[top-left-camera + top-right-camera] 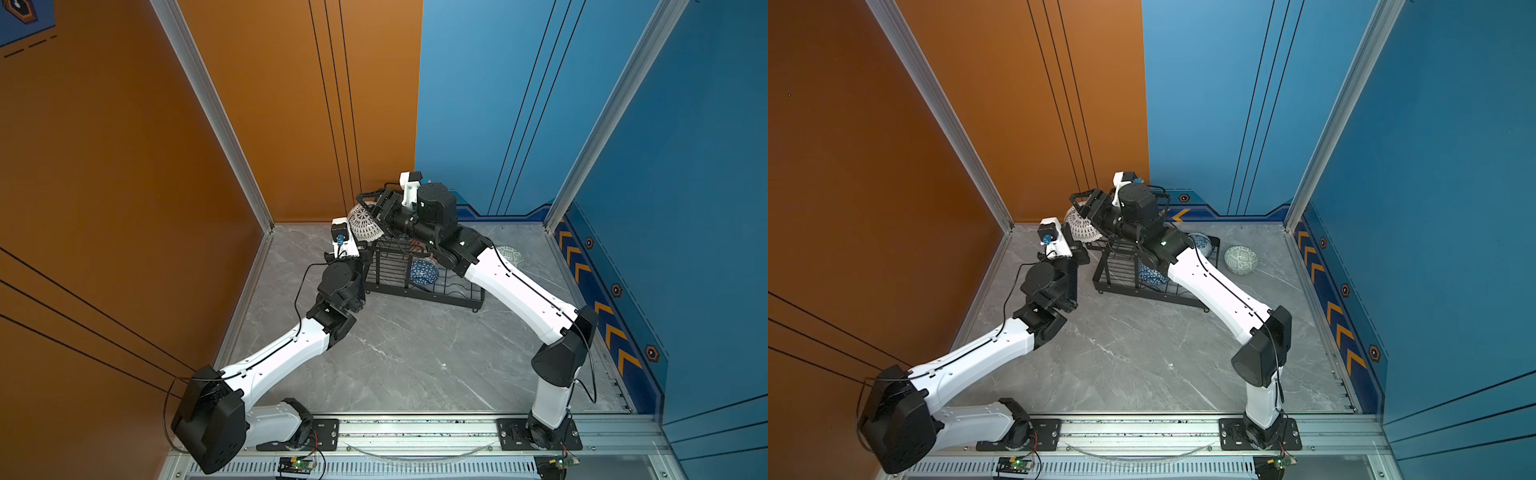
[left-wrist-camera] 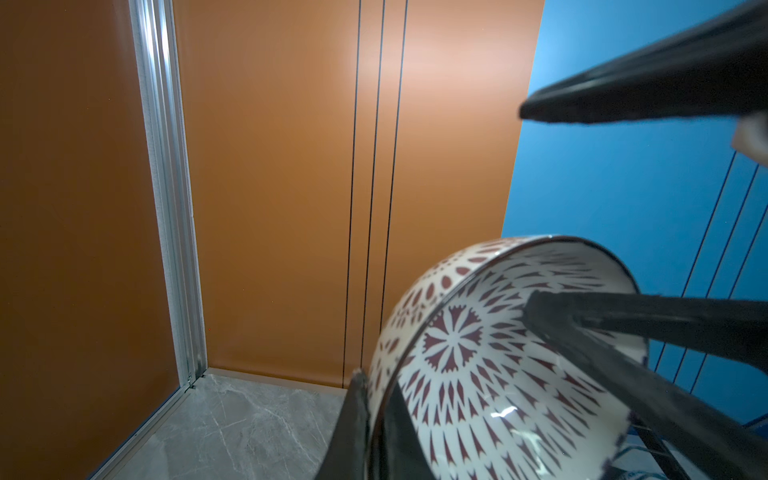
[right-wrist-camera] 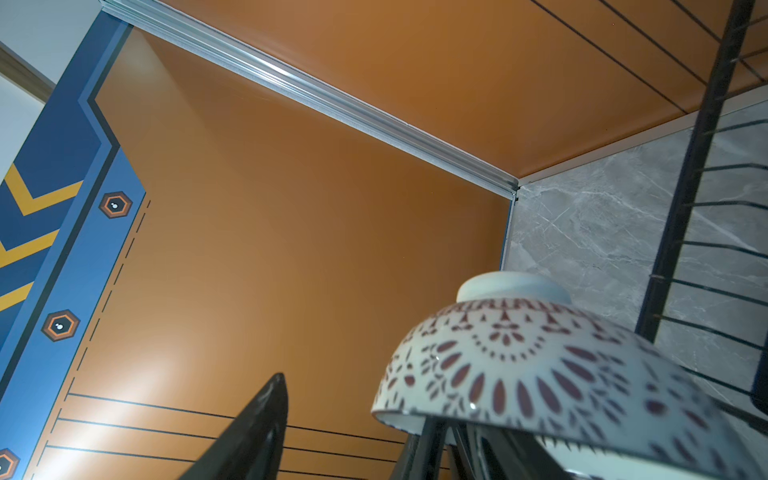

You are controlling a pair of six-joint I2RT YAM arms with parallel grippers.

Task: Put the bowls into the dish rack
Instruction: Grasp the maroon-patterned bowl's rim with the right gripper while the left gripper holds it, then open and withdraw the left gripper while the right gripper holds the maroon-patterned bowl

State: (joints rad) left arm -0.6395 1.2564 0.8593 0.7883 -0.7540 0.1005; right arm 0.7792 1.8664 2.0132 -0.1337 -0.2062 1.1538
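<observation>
An orange-white patterned bowl is held tilted in the air at the left end of the black wire dish rack. My left gripper is shut on its rim, one finger inside and one outside. My right gripper comes in from the right and stands open astride the opposite rim. One of its fingers lies inside the bowl and the other hangs well clear outside. A blue patterned bowl sits in the rack's lower tier.
A pale green patterned bowl lies on the grey marble table right of the rack. A blue-white bowl shows at the rack's far right end. The orange wall and an aluminium post stand close behind the held bowl.
</observation>
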